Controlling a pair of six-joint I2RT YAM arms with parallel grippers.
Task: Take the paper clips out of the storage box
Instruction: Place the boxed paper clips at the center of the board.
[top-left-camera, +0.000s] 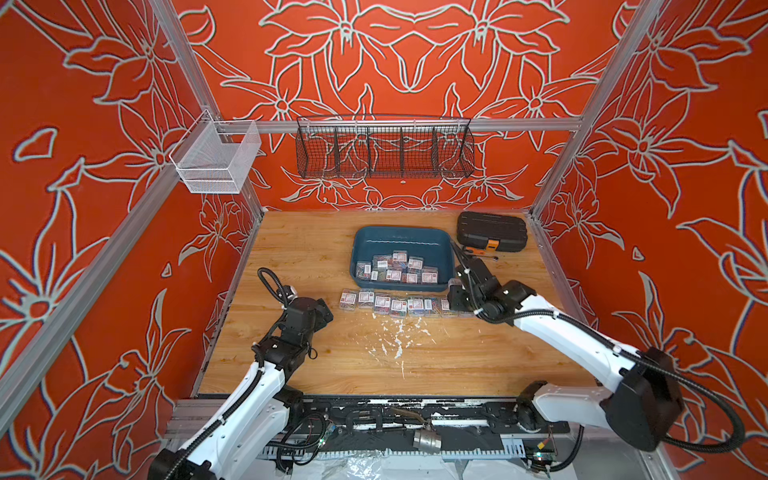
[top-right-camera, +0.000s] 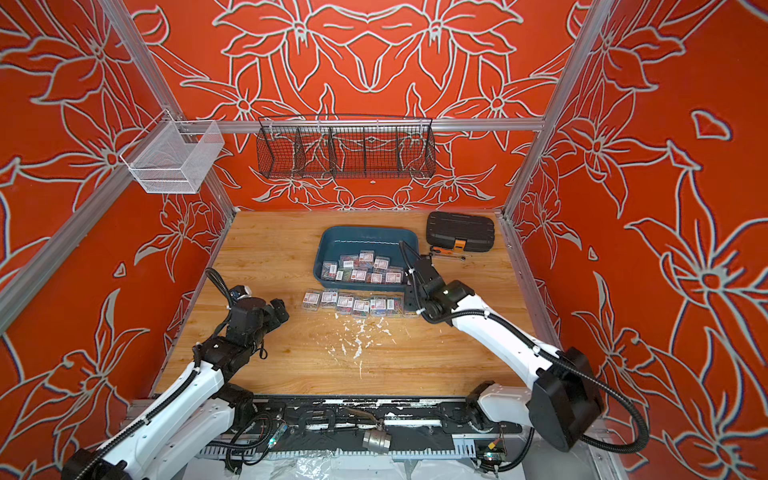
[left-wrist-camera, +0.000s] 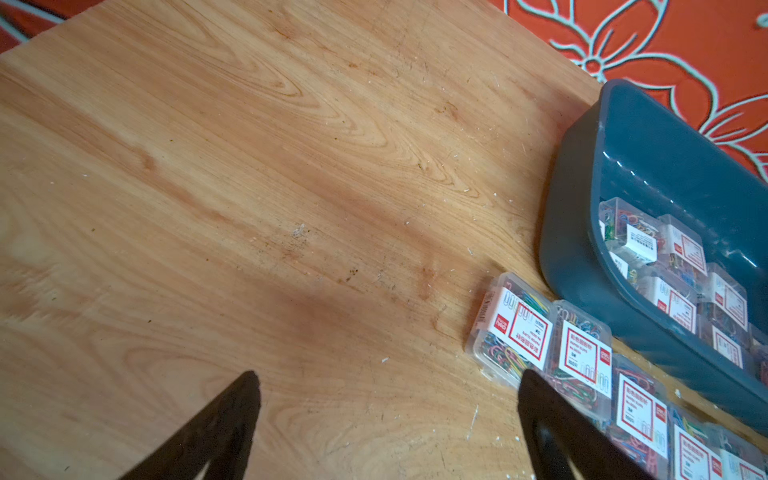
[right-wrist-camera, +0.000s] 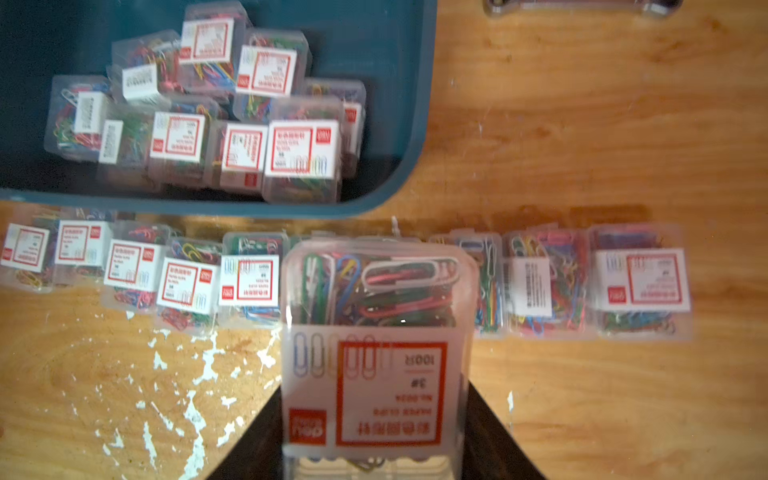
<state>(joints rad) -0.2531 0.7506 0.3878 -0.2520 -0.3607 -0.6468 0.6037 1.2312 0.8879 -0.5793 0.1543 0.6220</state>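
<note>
1. Here, right fingers (right-wrist-camera: 494, 449) grip one box of paper clips (right-wrist-camera: 376, 291) above the row of boxes (top-left-camera: 399, 305) on the counter (top-left-camera: 316, 353)
2. The left fingers (left-wrist-camera: 224, 424) spread apart, empty, near left
3. The storage box (top-left-camera: 399, 241), far centre, just beyond the row, holds more boxes (top-left-camera: 395, 270)

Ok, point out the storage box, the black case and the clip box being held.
storage box (top-left-camera: 397, 242), a top view, bare floor.
black case (top-left-camera: 491, 230), a top view, ribbed lid.
held clip box (right-wrist-camera: 378, 357), right wrist view, label.
</note>
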